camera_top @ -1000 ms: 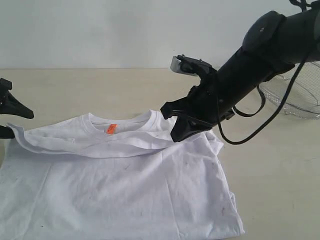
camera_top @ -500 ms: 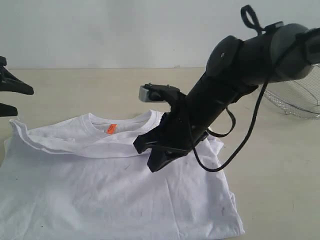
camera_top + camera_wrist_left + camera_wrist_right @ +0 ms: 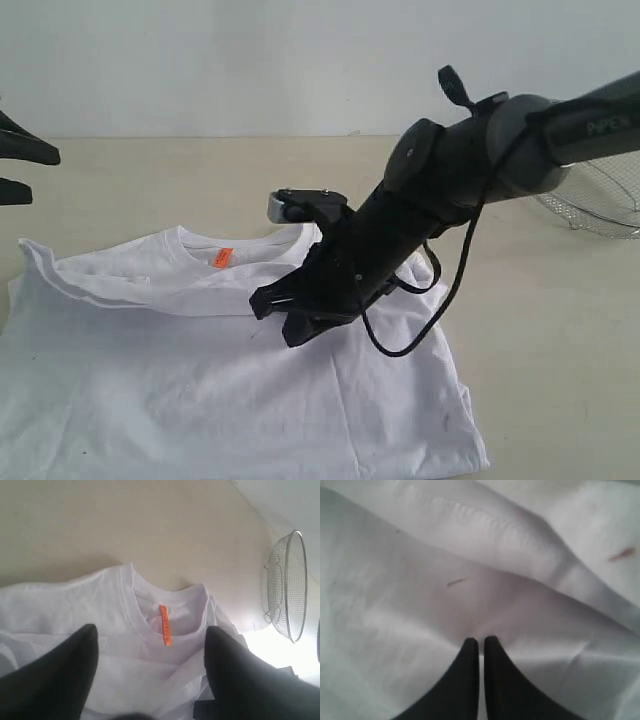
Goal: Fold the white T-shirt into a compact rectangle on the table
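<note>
White T-shirt (image 3: 250, 390) spread on the pale beige table (image 3: 560, 330), with a plain white wall (image 3: 250, 60) behind.
Collar and orange neck tag (image 3: 222, 258) point toward the wall, long axis collar to hem; the hem is cut off by the frame edge. Right gripper (image 3: 275, 320), fingers pressed together, is at the cloth below the collar; left gripper (image 3: 35, 172) stands wide and empty.

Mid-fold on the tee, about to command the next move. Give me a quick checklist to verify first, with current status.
1. Left hand open, off the white T-shirt: ok.
2. Right hand shut, tips at the cloth; fabric pinched: cannot tell.
3. Shirt wholly on the table: cannot tell, near edge out of frame.
4. Compact rectangle reached: not ok, only one band folded across.
5. Mesh basket clear of the shirt: ok.
</note>
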`<state>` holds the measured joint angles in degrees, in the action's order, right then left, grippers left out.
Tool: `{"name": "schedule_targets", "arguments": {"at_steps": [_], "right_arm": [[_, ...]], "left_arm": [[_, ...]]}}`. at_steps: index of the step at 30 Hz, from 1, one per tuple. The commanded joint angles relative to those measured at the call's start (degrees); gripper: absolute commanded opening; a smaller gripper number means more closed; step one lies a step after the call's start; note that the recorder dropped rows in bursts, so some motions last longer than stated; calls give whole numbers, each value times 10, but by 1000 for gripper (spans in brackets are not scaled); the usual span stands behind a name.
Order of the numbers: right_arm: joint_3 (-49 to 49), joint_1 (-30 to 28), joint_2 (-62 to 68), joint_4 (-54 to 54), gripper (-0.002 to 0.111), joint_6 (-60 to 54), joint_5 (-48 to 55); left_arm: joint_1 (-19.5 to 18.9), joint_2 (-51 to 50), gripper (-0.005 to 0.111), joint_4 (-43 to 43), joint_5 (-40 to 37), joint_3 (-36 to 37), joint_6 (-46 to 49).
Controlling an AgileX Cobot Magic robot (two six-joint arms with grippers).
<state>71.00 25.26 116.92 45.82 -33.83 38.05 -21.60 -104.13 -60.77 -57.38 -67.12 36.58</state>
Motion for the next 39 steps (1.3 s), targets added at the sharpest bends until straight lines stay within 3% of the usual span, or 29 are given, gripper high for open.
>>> {"name": "schedule_targets", "arguments": {"at_steps": [1, 15, 21, 23, 32, 39], "right_arm": [[13, 0, 10, 15, 0, -8, -30], [117, -18, 57, -4, 0, 40, -104], [151, -87, 44, -26, 0, 54, -12], [151, -87, 15, -68, 0, 55, 3], [145, -83, -20, -72, 0, 47, 130], [135, -31, 1, -58, 0, 22, 105]], "left_arm": [[-1, 7, 58, -2, -20, -3, 3], [-1, 7, 58, 3, -64, -3, 1], [-1, 7, 58, 3, -86, -3, 1], [-1, 7, 58, 6, -88, -3, 1], [-1, 7, 58, 5, -95, -3, 1], [-1, 7, 58, 5, -124, -3, -1]]}}
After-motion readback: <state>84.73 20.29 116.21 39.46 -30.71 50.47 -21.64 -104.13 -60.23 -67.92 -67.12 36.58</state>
